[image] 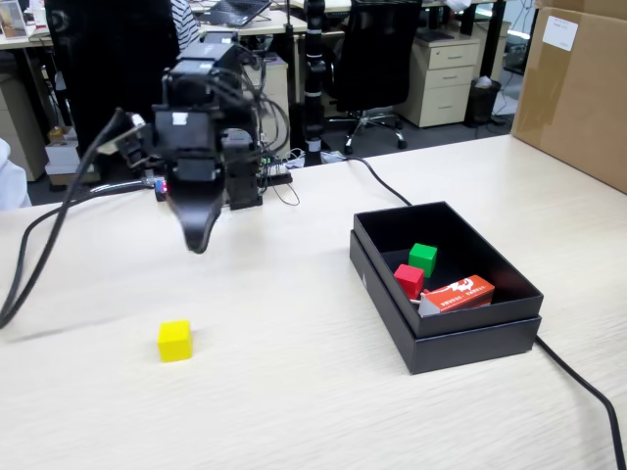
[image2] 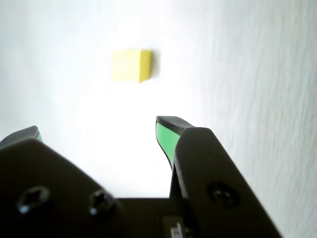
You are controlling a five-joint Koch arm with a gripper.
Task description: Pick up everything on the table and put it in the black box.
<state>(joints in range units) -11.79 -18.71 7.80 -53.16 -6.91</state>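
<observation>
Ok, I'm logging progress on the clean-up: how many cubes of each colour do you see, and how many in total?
Yellow cube: 1, on the table, outside the black box
Red cube: 1, in the box
Green cube: 1, in the box
Total: 3 cubes
</observation>
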